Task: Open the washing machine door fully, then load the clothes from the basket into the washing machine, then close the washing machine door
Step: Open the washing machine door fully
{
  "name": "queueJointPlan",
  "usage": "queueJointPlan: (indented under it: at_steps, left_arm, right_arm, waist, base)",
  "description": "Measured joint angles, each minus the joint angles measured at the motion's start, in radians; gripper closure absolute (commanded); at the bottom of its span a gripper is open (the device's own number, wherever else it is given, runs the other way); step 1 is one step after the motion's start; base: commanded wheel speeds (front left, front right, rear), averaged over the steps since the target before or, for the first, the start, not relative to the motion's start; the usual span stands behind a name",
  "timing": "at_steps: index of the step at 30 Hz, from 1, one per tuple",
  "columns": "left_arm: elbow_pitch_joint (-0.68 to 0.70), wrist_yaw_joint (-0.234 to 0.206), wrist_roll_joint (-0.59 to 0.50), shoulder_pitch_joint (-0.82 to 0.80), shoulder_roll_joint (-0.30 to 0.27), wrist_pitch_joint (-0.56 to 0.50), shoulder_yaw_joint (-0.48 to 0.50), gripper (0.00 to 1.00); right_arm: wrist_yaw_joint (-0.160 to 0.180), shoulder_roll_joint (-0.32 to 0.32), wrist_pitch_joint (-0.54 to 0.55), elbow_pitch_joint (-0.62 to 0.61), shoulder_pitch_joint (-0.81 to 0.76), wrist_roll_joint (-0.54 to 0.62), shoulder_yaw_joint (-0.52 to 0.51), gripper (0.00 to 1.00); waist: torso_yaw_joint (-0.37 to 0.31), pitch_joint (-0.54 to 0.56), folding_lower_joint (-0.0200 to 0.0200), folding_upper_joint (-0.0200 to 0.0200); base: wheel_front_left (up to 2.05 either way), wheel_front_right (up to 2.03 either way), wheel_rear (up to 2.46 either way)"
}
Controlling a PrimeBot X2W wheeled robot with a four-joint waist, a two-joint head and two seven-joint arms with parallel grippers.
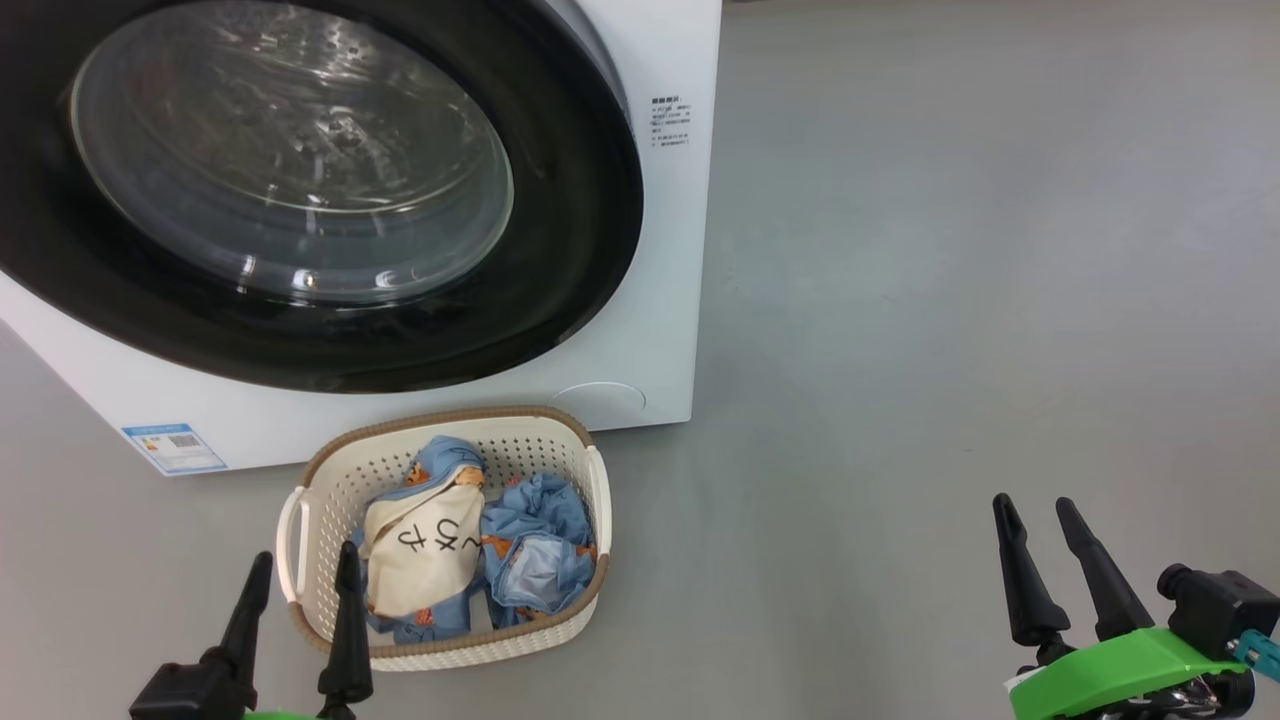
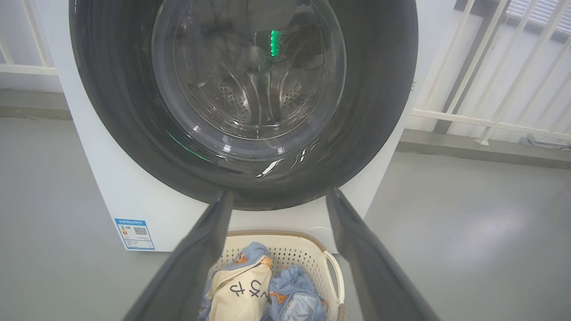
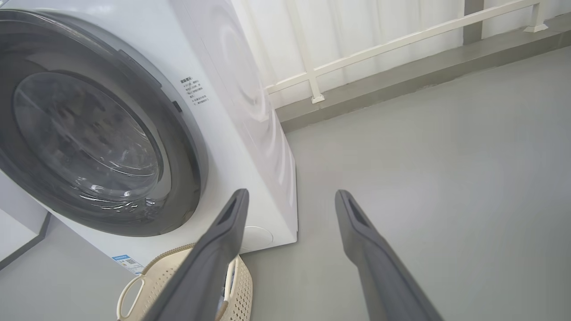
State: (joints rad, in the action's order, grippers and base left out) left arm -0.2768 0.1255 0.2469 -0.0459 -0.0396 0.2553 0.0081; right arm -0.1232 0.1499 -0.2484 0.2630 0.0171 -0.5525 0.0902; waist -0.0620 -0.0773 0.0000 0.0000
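Observation:
The white washing machine [image 1: 660,300] stands at the upper left, and its round black door [image 1: 560,250] with the glass bowl window lies shut against the front. On the floor right before it sits the cream basket [image 1: 540,440] holding light-blue clothes [image 1: 535,520] and a cream cloth with black characters. My left gripper [image 1: 305,570] hovers open at the basket's near-left rim, nothing between its fingers. My right gripper [image 1: 1035,515] is open over bare floor far to the right. From the left wrist, the door [image 2: 379,89] and the basket [image 2: 328,254] lie ahead of the gripper [image 2: 276,196].
Grey floor [image 1: 950,300] spreads to the right of the machine. A white railing [image 3: 379,49] and a low kerb run behind the machine. A blue label sticker [image 1: 172,447] is on the machine's lower left front. A round cover [image 1: 600,398] sits at its lower right corner.

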Motion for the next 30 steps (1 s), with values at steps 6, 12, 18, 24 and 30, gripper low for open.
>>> queueJointPlan:
  at_steps: [6, 12, 18, 24, 30]
  left_arm:
    - [0.0, 0.0, 0.007, -0.016, 0.0, 0.0, -0.007, 0.0]
    - [0.0, 0.0, 0.011, -0.02, 0.0, 0.0, -0.02, 0.0]
    - [0.0, -0.003, 0.012, -0.035, 0.0, 0.0, -0.03, 0.0]
    - [0.002, -0.005, 0.024, -0.056, 0.0, 0.0, -0.045, 0.0]
    - [0.003, -0.013, 0.035, -0.072, 0.0, 0.0, -0.072, 0.0]
  right_arm:
    - [0.0, 0.017, 0.0, 0.016, 0.045, 0.022, 0.01, 0.0]
    - [0.0, 0.039, -0.001, 0.056, 0.107, 0.053, 0.036, 0.69]
    - [0.0, 0.066, -0.001, 0.101, 0.205, 0.074, 0.081, 0.98]
    - [0.0, 0.101, -0.001, 0.143, 0.313, 0.074, 0.135, 1.0]
    - [-0.001, 0.164, -0.001, 0.197, 0.441, 0.076, 0.198, 1.0]
  waist:
    - [0.005, -0.014, 0.0, 0.0]
    - [0.017, -0.034, 0.0, 0.0]
    - [0.029, -0.059, 0.0, 0.0]
    - [0.042, -0.082, 0.0, 0.0]
    - [0.062, -0.107, 0.0001, 0.0]
  base:
    - [0.0, 0.0, 0.0]
    - [0.0, 0.0, 0.0]
    - [0.0, 0.0, 0.0]
    - [0.0, 0.0, 0.0]
    - [0.0, 0.0, 0.0]
